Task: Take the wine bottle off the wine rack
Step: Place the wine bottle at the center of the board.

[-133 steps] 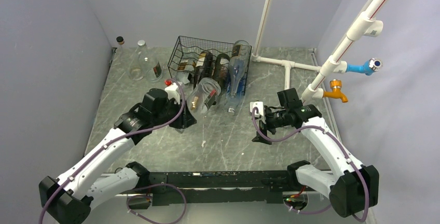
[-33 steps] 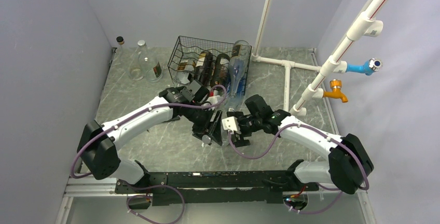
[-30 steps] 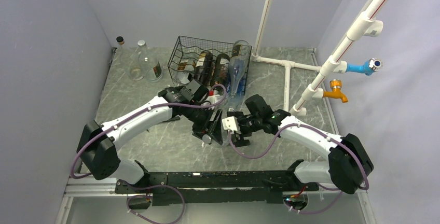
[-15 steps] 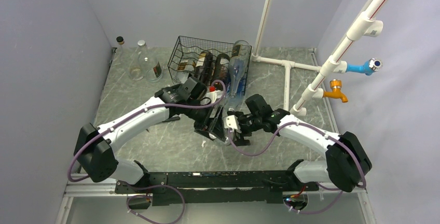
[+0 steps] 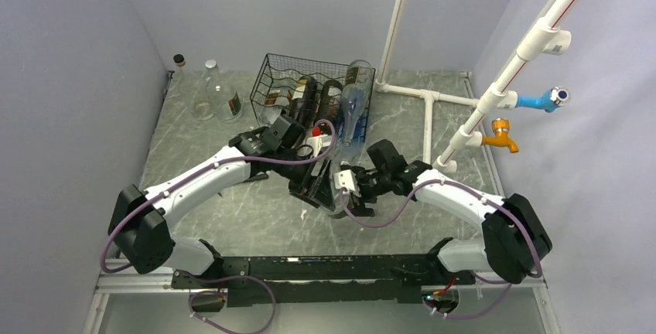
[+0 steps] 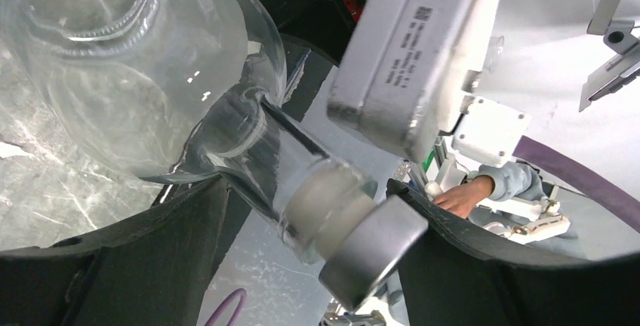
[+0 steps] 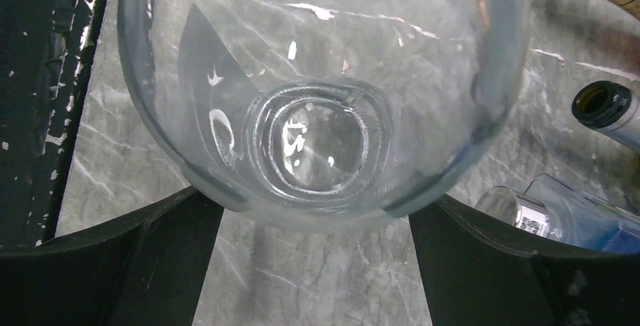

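Note:
A clear glass wine bottle [image 5: 330,192] hangs between my two grippers at the table's centre, in front of the black wire wine rack [image 5: 267,71]. My left gripper [image 5: 313,189] is open around the neck, its fingers [image 6: 173,258] standing clear of the silver-capped neck [image 6: 332,213]. In the left wrist view the bottle's wide body [image 6: 128,69] fills the upper left. My right gripper [image 5: 346,195] is shut on the wine bottle's body [image 7: 317,77], both fingers pressed on its sides near the base, with the marble table showing below it.
Two dark bottles [image 5: 309,98] and a bluish one [image 5: 352,110] lie in the rack. Clear bottles [image 5: 207,94] and a small capped one [image 5: 179,61] stand at the back left. White pipes [image 5: 427,114] run at the back right. Bottle mouths [image 7: 600,106] lie to the right of my right gripper.
My left gripper's jaws have widened off the bottle's neck. Both grippers moved closer together. Earlier, the left arm carried the bottle from the rack front to the centre.

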